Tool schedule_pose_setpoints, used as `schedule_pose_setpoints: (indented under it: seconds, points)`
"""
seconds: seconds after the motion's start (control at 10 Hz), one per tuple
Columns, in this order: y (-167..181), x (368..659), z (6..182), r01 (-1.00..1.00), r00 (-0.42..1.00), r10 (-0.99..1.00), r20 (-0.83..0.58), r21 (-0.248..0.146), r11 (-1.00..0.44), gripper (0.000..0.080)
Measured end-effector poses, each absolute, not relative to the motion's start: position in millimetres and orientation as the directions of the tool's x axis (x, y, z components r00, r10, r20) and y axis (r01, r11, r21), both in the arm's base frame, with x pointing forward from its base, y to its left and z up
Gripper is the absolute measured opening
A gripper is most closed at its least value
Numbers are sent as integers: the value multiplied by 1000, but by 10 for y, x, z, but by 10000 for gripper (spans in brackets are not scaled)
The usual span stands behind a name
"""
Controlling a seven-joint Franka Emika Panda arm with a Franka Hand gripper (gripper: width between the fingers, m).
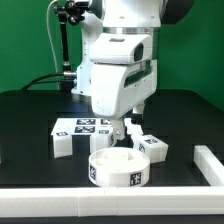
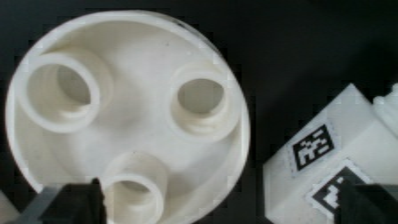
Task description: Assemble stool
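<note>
Ext. view: showing gripper (image 1: 122, 130) hanging just above seat disc (image 1: 118, 168), jaws standing wide apart, clamping nothing; disc lying near edge rail (image 1: 50, 190), betw. leg block (image 1: 62, 143) at exterior view's left and 2nd leg block (image 1: 152, 147) at right, marker board (image 1: 85, 126) behind. Wrist view: showing seat disc (image 2: 134, 100) w/ three sockets facing camera, tagged leg block (image 2: 338, 145) just beside, fingers (image 2: 63, 200) apart.

You can see a white seat disc (image 1: 105, 168) with a black-and-white square tag (image 1: 135, 179). The leg block (image 1: 152, 148) is white with the same tags. Your worktop (image 1: 30, 120) is black, the wall (image 1: 25, 40) green.
</note>
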State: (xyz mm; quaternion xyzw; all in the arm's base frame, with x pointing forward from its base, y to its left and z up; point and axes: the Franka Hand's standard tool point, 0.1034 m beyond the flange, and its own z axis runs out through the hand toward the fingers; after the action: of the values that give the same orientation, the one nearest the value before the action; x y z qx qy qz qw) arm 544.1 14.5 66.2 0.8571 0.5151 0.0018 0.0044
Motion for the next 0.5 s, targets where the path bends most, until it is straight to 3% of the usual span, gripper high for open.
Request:
schedule_pose_setpoints:
  seconds: [0.2,0.5]
  points:
    - [89,5447,566,935,355,935,5,21,-355,649]
    - [115,5413,399,955,295,955,-1,1,-295,649]
